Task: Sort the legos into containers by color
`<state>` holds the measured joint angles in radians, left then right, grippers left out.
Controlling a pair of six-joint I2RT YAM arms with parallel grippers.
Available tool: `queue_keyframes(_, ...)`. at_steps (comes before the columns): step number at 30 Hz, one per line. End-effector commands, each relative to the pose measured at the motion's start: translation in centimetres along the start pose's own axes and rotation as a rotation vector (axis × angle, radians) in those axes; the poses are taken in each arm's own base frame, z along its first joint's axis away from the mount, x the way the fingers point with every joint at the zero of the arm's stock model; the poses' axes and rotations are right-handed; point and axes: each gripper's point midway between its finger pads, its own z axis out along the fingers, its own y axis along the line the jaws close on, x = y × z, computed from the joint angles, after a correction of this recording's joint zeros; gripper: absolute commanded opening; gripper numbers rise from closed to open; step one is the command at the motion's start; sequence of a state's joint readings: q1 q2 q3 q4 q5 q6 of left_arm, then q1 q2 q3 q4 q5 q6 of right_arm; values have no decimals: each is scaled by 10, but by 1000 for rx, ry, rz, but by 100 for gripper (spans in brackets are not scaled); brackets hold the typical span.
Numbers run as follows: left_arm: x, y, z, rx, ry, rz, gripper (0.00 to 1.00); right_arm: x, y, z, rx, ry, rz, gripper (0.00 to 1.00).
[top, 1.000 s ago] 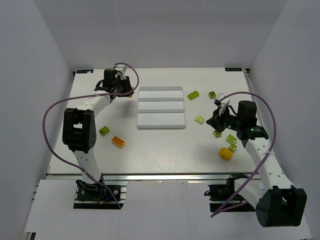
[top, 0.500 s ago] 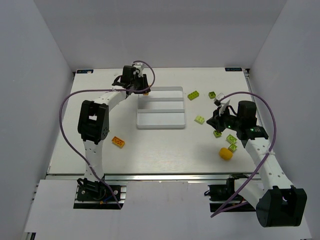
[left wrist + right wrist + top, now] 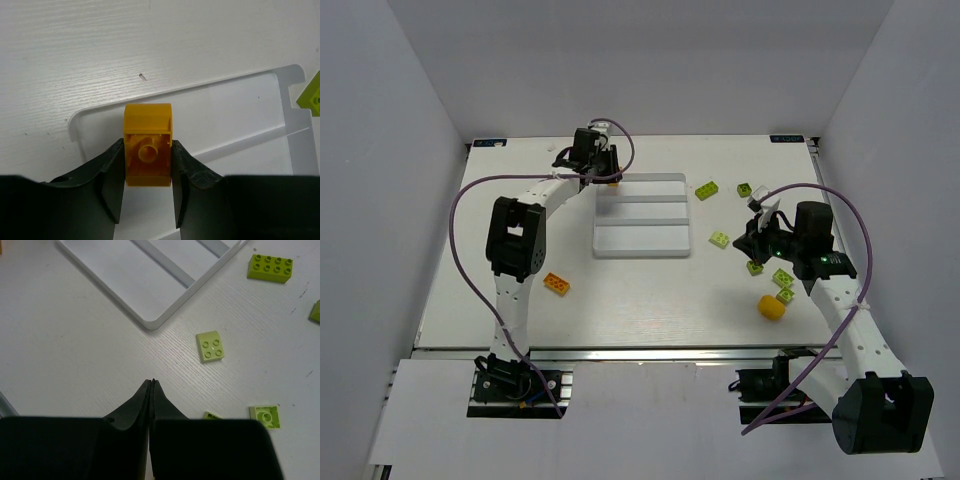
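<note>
My left gripper [image 3: 602,172] is shut on a yellow-orange lego [image 3: 148,150] and holds it over the far left corner of the white tray [image 3: 642,254], above its far compartment [image 3: 225,105]. The brick's hollow underside faces the left wrist camera. My right gripper [image 3: 756,242] is shut and empty, well above the table right of the tray; its closed tips [image 3: 152,382] point at bare table near the tray's corner [image 3: 150,324]. A lime lego [image 3: 210,347] lies just beyond them. The tray's three compartments look empty.
Lime legos lie right of the tray: two at the back [image 3: 706,190] [image 3: 745,189], one near the tray [image 3: 719,239], three by the right arm [image 3: 755,267] [image 3: 782,277] [image 3: 786,295]. A rounded yellow object [image 3: 772,307] sits nearer. An orange lego [image 3: 557,284] lies front left.
My left arm has swung right from the table's far left to above the tray's far left corner, carrying the yellow-orange lego. The right arm has not moved.
</note>
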<state>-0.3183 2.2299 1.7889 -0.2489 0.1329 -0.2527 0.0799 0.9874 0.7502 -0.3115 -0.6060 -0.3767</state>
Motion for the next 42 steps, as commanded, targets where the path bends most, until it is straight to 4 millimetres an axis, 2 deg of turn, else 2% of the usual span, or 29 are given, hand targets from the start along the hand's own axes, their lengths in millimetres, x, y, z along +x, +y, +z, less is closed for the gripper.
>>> queue_keyframes(1,-18,-3,-3,-19,-29,-1,46,-23,-1,-5,7,-58,-52,0)
queue_keyframes(4,-12,-2,-1,-20,-15,2,55,-23,-2,-5,7,-58,-53,1)
queue_keyframes(8,-6,0,-5,-25,-6,4,63,-23,-1,-5,3,-57,-53,11)
queue_keyframes(10,-6,1,-7,-33,-5,5,69,-24,-2,-5,6,-59,-53,21)
queue_keyframes(11,-8,0,-8,-31,-7,6,69,-23,-2,-6,5,-59,-51,24)
queue_keyframes(14,-24,-7,-23,-18,-40,5,69,-20,-7,-7,18,-55,-47,44)
queue_keyframes(15,-38,-14,-40,-6,-73,5,69,-21,-2,-5,-1,-53,-68,57)
queue_keyframes(17,-54,-23,-64,13,-115,-11,66,-16,0,-3,-17,-45,-78,67)
queue_keyframes(18,-49,-24,-74,12,-111,-25,64,-13,0,0,-26,-35,-101,73)
queue_keyframes(19,-71,-30,-108,30,-173,-36,58,-10,0,0,-28,-27,-105,74)
queue_keyframes(20,-74,-29,-124,37,-188,-79,39,-6,-2,2,-24,-14,-105,76)
queue_keyframes(21,-52,-26,-130,31,-160,-103,28,-2,-5,4,-21,1,-111,76)
queue_keyframes(22,-67,-35,-168,52,-225,-109,21,0,-6,6,-21,12,-118,76)
queue_keyframes(23,-62,-34,-183,36,-235,-132,17,4,-13,6,7,32,-116,75)
queue_keyframes(24,-52,-31,-195,22,-221,-146,16,6,-19,8,31,52,-112,71)
queue_keyframes(25,-24,-26,-199,7,-174,-168,17,8,-24,9,52,69,-109,68)
queue_keyframes(26,-25,-32,-225,28,-206,-175,23,11,-36,5,120,108,-102,54)
queue_keyframes(27,-13,-29,-234,14,-189,-178,49,15,-45,3,162,134,-84,46)
queue_keyframes(28,13,-23,-237,-1,-148,-184,60,20,-50,0,197,161,-67,40)
queue_keyframes(29,15,-24,-258,3,-174,-167,67,30,-58,-7,257,217,-44,37)
queue_keyframes(30,22,-21,-265,-9,-179,-162,76,37,-60,-12,282,253,-29,38)
queue_keyframes(31,28,-19,-272,-19,-186,-150,77,44,-60,-17,295,285,-21,40)
queue_keyframes(32,35,-16,-286,-23,-212,-120,79,51,-58,-21,281,322,-53,54)
queue_keyframes(34,32,-16,-301,-31,-289,-91,84,69,-36,-33,184,409,-93,69)
queue_keyframes(35,42,-15,-303,-19,-295,-61,85,71,-29,-36,113,425,-180,87)
queue_keyframes(36,33,-21,-318,10,-368,-53,86,80,-18,-46,69,467,-199,89)
queue_keyframes(37,33,-21,-323,13,-389,-50,88,84,-16,-50,50,489,-233,89)
queue_keyframes(39,43,-16,-326,2,-407,-41,89,92,-17,-58,18,538,-336,89)
queue_keyframes(42,55,-13,-323,-6,-372,-23,89,116,-8,-66,-56,647,-326,89)
